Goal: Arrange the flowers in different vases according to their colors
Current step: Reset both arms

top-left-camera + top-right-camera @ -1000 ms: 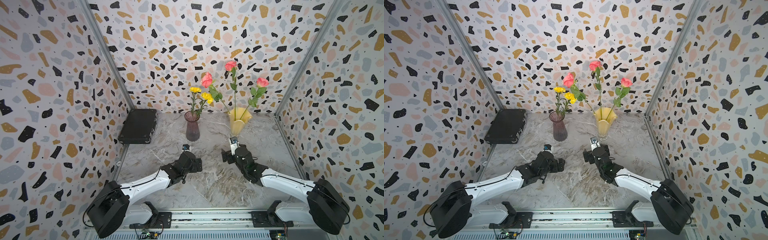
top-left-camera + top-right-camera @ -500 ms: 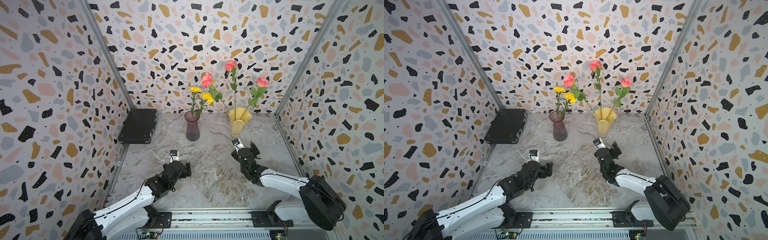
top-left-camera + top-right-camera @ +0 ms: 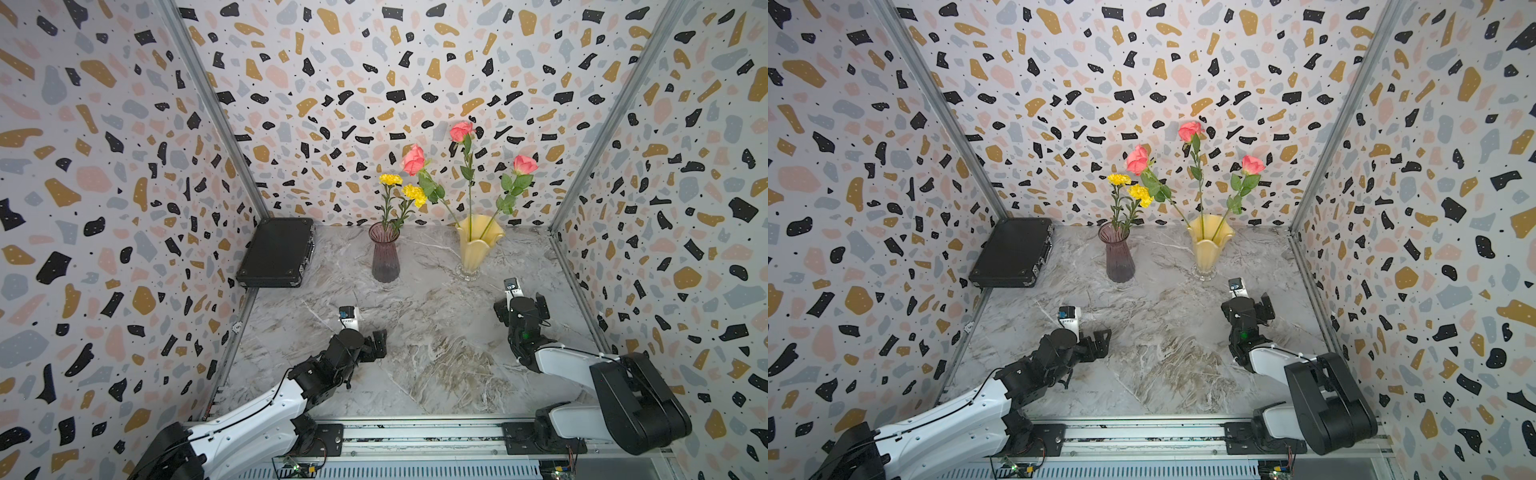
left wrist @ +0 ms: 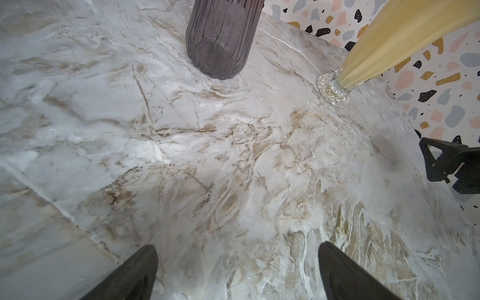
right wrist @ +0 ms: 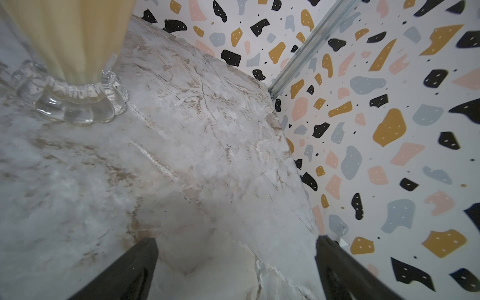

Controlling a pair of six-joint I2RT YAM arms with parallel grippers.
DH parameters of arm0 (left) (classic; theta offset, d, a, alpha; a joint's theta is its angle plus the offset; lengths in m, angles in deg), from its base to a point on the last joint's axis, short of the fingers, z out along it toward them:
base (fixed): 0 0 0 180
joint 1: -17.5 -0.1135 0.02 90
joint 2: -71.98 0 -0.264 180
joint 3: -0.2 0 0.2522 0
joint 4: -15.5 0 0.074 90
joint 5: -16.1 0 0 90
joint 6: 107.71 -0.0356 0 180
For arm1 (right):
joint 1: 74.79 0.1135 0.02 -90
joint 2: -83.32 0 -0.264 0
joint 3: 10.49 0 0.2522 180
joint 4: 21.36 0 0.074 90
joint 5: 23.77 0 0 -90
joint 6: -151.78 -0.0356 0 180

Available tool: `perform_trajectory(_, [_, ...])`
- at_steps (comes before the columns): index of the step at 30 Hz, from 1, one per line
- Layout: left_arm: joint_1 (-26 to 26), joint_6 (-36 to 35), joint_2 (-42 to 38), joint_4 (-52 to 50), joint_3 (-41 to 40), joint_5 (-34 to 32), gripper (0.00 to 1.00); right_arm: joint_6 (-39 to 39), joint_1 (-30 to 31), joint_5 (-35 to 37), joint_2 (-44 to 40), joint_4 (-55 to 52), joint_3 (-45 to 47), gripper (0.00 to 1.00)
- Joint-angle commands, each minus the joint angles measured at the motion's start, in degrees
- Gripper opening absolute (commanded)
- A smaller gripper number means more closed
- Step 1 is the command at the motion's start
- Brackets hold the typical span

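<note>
Two vases stand at the back of the marble table in both top views. The purple ribbed vase [image 3: 385,255] [image 3: 1119,257] [image 4: 220,39] holds two yellow flowers [image 3: 413,195] [image 3: 1139,193]. The pale yellow wavy-rimmed vase [image 3: 478,245] [image 3: 1209,245] [image 4: 389,44] [image 5: 70,39] holds three pink roses [image 3: 413,160] [image 3: 1137,160]. My left gripper [image 3: 376,340] [image 3: 1100,343] [image 4: 237,245] is open and empty, low over the table in front of the purple vase. My right gripper [image 3: 521,307] [image 3: 1246,305] [image 5: 236,239] is open and empty, just in front and to the right of the yellow vase's clear foot [image 5: 75,104].
A flat black hard case [image 3: 276,253] [image 3: 1013,253] lies at the back left by the wall. Patterned walls close in the table on three sides, with a metal post [image 5: 306,52] in the right back corner. The right gripper [image 4: 452,166] shows in the left wrist view.
The right gripper has swung to the right, away from the front of the yellow vase. The left arm has drawn back toward the front. Both grippers stay open; flowers and vases are unmoved.
</note>
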Motion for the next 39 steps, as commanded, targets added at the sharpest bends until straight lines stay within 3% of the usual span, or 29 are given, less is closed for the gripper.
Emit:
perform_trajectory(1, [0.08, 0.86, 0.43, 1.39, 0.53, -0.25, 1.0, -6.51, -3.2, -4.14, 4.54, 7.13, -1.16, 1.0])
perform_trajectory(4, [0.07, 1.3, 1.7, 2.64, 0.14, 0.43, 0.99, -10.44, -7.51, -11.01, 2.89, 5.43, -0.36, 1.0])
perform_trajectory(8, [0.02, 1.24, 3.33, 3.06, 0.55, 1.03, 1.0, -11.81, -10.93, -15.6, 7.94, 21.88, 5.76, 1.0])
perform_trajectory(10, [0.08, 1.06, 4.01, 3.42, 0.55, 0.71, 1.0, -12.88, -10.94, -15.88, 5.03, 13.28, 3.9, 1.0])
perform_trajectory(12, [0.04, 1.37, 5.07, 4.24, 0.25, 0.31, 0.99, -11.56, -10.72, -15.92, 7.59, 15.61, 2.77, 1.0])
perform_trajectory(13, [0.03, 1.58, 5.68, 4.56, 0.16, 0.33, 0.99, -12.17, -10.63, -16.85, 5.86, 8.56, 1.06, 1.0])
perform_trajectory(15, [0.08, 2.35, 6.96, 5.06, 0.45, -0.02, 0.99, -11.24, -10.76, -17.06, 7.63, 14.53, 2.11, 1.0])
perform_trajectory(17, [0.06, 2.77, 8.14, 5.78, 1.21, -0.44, 0.99, -11.93, -10.67, -17.13, 5.81, 9.67, 1.27, 1.0])
perform_trajectory(23, [0.08, 2.14, 10.65, 7.79, 7.03, -8.24, 0.99, -11.35, -10.67, -17.17, 7.05, 13.26, 1.99, 1.0])
perform_trajectory(25, [0.08, -4.7, 11.71, 7.48, 10.73, -13.4, 0.99, -11.74, -10.66, -17.19, 6.41, 10.89, 1.55, 1.0])
perform_trajectory(28, [0.01, -20.52, 13.84, 8.26, 15.47, -25.89, 0.99, -11.62, -10.66, -17.16, 6.51, 11.59, 1.64, 1.0])
perform_trajectory(30, [-0.03, -27.59, 15.45, 12.57, 16.28, -35.93, 0.99, -11.37, -10.67, -17.27, 6.94, 12.45, 1.81, 1.0])
perform_trajectory(32, [-0.56, -35.52, 16.82, 19.74, 15.23, -41.23, 0.99, -11.55, -10.67, -17.17, 6.66, 11.82, 1.69, 1.0])
perform_trajectory(36, [-4.69, -49.15, 20.0, 32.43, 10.79, -40.63, 0.99, -11.44, -10.67, -17.14, 6.7, 12.0, 1.77, 1.0])
perform_trajectory(39, [-8.96, -54.98, 22.31, 40.92, 6.63, -40.17, 0.99, -11.4, -10.65, -17.15, 6.79, 12.21, 1.77, 1.0])
